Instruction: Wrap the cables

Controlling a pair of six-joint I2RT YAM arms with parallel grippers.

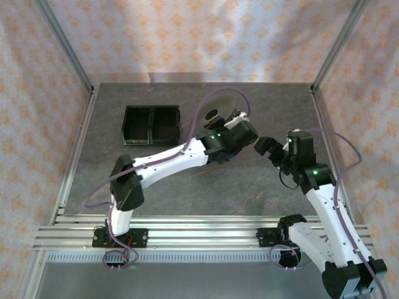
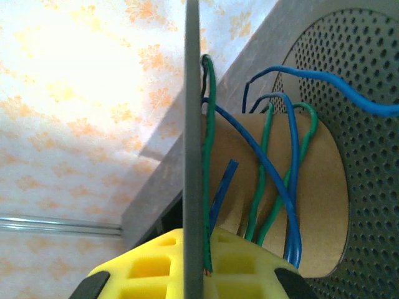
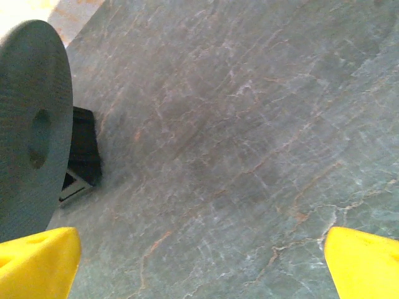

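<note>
From above, the left gripper reaches to mid-table with a dark round spool at its tip. The right gripper sits just to its right, jaws spread and holding nothing. A black tray lies beyond the spool, on the far side from the right gripper.

In the left wrist view, the left gripper is clamped narrow on the spool's thin flange. Just ahead of the yellow pads, the green cable and blue cable loop loosely over the cardboard core.

In the right wrist view, the right gripper is wide and empty over the table. The spool stands ahead to its left, with the black tray behind.
</note>
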